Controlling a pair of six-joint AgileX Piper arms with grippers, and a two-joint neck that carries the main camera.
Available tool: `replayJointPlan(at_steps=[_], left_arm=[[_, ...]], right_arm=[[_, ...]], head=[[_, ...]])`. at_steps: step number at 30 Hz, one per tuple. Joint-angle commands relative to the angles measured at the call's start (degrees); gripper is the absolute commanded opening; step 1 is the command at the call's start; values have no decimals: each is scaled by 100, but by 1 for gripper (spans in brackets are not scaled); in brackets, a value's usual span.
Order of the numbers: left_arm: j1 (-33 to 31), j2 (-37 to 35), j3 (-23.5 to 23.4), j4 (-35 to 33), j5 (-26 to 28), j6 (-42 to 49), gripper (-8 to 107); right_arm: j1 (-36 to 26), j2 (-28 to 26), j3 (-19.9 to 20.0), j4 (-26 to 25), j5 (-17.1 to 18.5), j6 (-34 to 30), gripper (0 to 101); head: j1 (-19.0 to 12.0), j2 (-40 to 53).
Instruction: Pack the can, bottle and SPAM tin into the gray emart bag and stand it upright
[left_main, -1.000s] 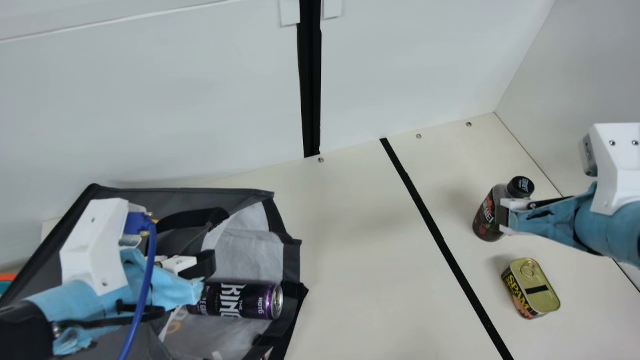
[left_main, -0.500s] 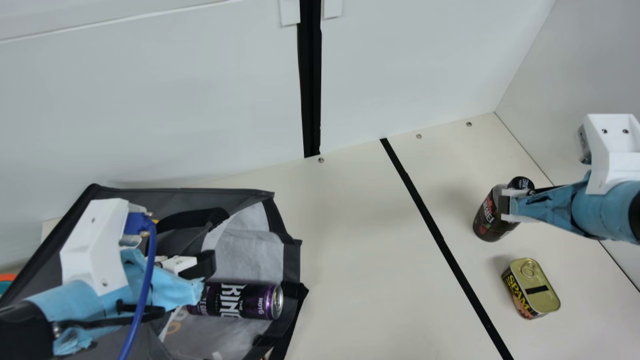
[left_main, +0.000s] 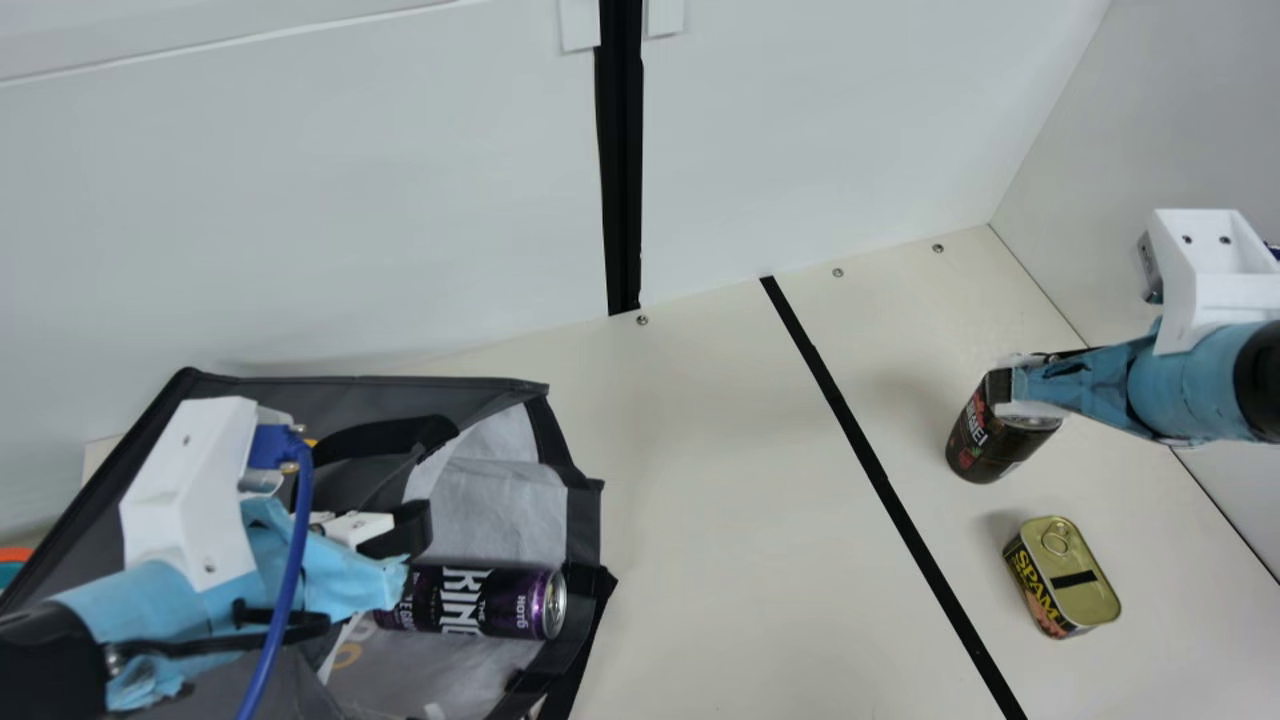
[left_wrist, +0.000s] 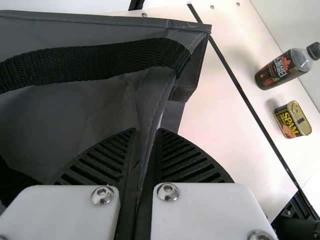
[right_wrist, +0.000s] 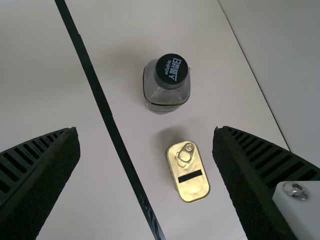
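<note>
Inside the gray emart bag (left_main: 470, 392) lies the can (left_main: 490, 602); the left gripper (left_main: 408, 548) pinches bag fabric. Right of it, the right gripper (left_main: 1012, 392), fingers apart, hangs by the upright bottle (left_main: 978, 440), near the SPAM tin (left_main: 1080, 590).

In the main view, my left end effector (left_main: 350, 575) and its arm hide part of the gray emart bag (left_main: 450, 390) and one end of the can (left_main: 510, 603); the bag runs past the bottom edge. My right end effector (left_main: 1014, 392) covers the bottle's (left_main: 980, 440) cap (right_wrist: 171, 69) there. An orange-and-teal object (left_main: 14, 554), cut off at the left, is unidentifiable to me.
</note>
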Motion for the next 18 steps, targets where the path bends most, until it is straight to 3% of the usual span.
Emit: replayJointPlan(at_steps=[1,18], left_arm=[[0,0,0,0,0,0,-8],[0,0,0,0,0,0,-8]], right_arm=[[-28,99,-26,16,7,-22,95],[-342,980,-415,148,-47,-196,95]], head=[[-130,-5],[-130,-5]])
